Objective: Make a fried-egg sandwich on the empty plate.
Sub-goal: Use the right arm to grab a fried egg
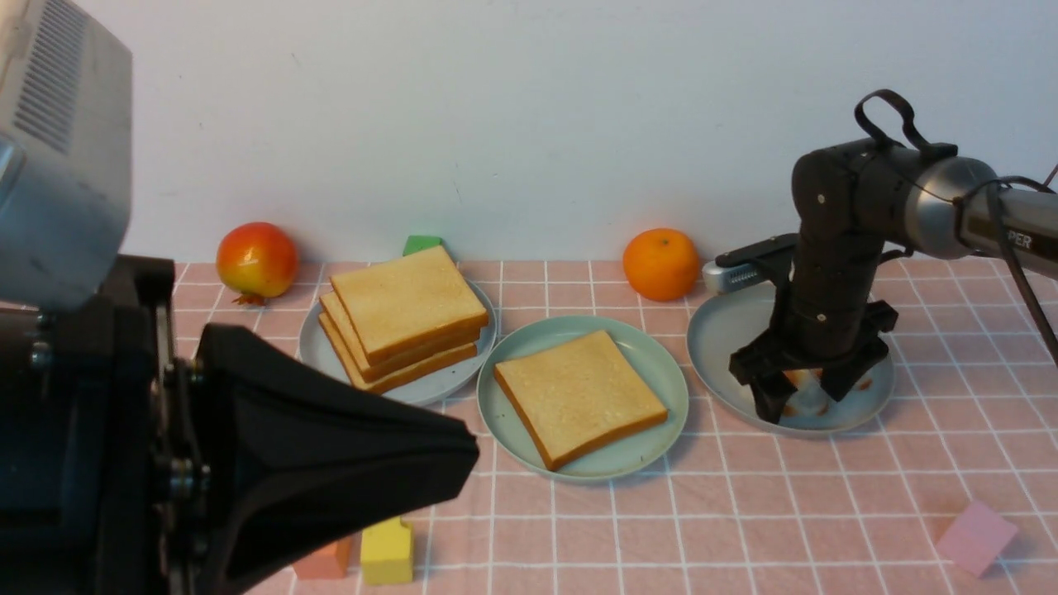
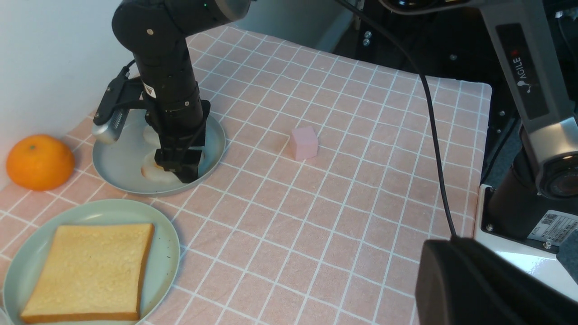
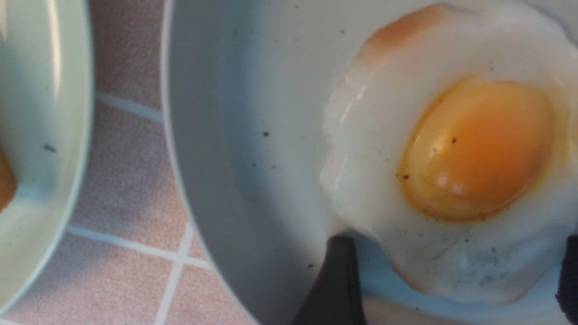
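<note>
Flat white toy fried egg with orange yolk [image 3: 451, 158]: lay on pale grey-blue round plate [image 1: 717, 335] toward far edge of tabletop, right side; not yet lifted

Right gripper [image 1: 803, 399]: pointed straight down over egg, black fingers [image 3: 336, 280] spread wide, one either side of egg's edge; outline roughly round, no marked long axis

Square golden-tan toast slice [image 1: 579, 397]: sat alone on mint-green round plate [image 1: 657, 364], mid-tabletop, just beside egg plate

Left gripper [image 1: 463, 450]: closed, near front-left edge, well apart; right arm judged nearer
</note>
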Robot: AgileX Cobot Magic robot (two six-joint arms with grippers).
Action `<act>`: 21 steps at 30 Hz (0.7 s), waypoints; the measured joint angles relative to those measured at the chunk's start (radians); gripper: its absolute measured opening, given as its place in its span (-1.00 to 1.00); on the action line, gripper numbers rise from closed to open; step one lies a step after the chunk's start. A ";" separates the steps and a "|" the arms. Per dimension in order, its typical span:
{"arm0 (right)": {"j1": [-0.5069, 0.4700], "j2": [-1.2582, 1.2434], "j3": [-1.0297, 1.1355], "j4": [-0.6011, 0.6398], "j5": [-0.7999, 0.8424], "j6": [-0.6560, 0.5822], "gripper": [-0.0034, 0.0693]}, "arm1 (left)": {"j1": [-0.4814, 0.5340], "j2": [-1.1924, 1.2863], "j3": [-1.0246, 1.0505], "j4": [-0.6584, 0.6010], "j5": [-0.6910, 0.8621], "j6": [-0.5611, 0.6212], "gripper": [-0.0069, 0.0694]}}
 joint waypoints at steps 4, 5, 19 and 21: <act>-0.005 0.001 0.000 0.008 -0.001 -0.013 0.81 | 0.000 0.000 0.000 0.000 0.000 0.000 -0.73; -0.005 0.001 0.000 0.008 -0.002 -0.019 0.81 | 0.000 0.000 0.000 0.000 0.000 0.000 -0.73; -0.006 0.001 0.000 0.014 -0.016 -0.104 0.80 | 0.000 0.000 0.000 0.000 -0.003 0.000 -0.72; -0.006 0.000 0.000 0.015 -0.009 -0.104 0.79 | 0.000 0.000 0.000 0.000 -0.006 0.000 -0.72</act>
